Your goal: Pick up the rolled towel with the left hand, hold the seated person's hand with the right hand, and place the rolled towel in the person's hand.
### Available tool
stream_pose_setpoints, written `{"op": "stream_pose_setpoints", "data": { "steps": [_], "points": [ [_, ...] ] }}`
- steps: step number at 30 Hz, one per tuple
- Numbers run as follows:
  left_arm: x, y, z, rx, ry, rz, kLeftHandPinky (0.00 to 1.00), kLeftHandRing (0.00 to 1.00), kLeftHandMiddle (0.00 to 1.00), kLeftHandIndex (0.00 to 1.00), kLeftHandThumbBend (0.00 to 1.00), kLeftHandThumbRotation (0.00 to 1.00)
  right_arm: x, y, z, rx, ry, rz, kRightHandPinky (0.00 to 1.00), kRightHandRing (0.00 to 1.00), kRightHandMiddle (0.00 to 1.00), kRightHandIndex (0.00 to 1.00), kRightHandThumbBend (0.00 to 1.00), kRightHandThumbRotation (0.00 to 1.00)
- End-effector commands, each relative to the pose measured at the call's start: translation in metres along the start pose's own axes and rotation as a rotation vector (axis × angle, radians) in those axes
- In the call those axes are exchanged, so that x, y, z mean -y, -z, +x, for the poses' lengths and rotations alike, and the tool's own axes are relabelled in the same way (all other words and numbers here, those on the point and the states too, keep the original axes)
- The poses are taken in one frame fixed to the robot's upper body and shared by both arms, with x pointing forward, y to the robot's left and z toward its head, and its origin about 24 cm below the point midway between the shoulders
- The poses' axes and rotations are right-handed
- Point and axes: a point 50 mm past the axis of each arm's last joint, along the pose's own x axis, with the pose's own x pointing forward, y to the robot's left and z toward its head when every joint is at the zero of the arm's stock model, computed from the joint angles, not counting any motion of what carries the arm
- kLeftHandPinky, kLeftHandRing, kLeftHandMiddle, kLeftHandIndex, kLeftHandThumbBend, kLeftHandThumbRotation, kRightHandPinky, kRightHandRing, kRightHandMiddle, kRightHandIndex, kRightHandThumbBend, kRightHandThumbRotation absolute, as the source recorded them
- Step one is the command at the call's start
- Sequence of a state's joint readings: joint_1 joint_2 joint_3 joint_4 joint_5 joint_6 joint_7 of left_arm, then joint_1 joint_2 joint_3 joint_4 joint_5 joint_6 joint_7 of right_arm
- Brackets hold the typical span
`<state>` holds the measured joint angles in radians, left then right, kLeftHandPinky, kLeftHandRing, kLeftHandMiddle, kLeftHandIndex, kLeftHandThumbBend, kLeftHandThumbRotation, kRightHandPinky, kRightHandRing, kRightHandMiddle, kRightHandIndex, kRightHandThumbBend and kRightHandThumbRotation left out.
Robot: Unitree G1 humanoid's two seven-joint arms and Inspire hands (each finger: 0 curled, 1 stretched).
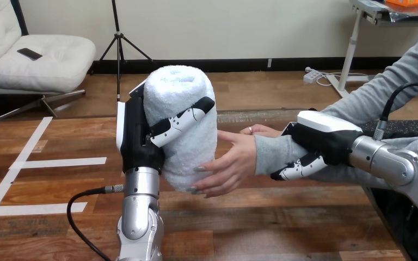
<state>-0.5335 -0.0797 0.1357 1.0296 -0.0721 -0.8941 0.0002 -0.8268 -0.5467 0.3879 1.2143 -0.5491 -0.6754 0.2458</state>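
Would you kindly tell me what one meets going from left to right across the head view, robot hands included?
left hand, curled round the towel → rolled towel, held upright → person's hand, fingertips on the towel → right hand, curled round the person's wrist

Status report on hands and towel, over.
Left hand shut on rolled towel, upright. Right hand curled round person's wrist. Person's hand open, fingertips on towel. Nothing in the way.
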Motion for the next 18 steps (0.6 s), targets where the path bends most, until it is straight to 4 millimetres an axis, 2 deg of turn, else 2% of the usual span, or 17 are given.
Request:
{"op": "stream_pose_setpoints", "data": {
  "steps": [1,18],
  "points": [
    [0.0191,-0.0281,0.0317,0.135,0.047,-0.029,0.3,0.33,0.38,0.4,0.65,0.0,0.0414,-0.0455,0.0187,0.173,0.12,-0.042,0.23,0.26,0.31,0.33,0.58,0.35],
    [0.029,-0.0316,0.0354,0.155,0.061,-0.058,0.29,0.33,0.38,0.4,0.66,0.0,0.041,-0.0486,0.0202,0.186,0.12,-0.048,0.22,0.25,0.29,0.31,0.58,0.35]
  ]
}}
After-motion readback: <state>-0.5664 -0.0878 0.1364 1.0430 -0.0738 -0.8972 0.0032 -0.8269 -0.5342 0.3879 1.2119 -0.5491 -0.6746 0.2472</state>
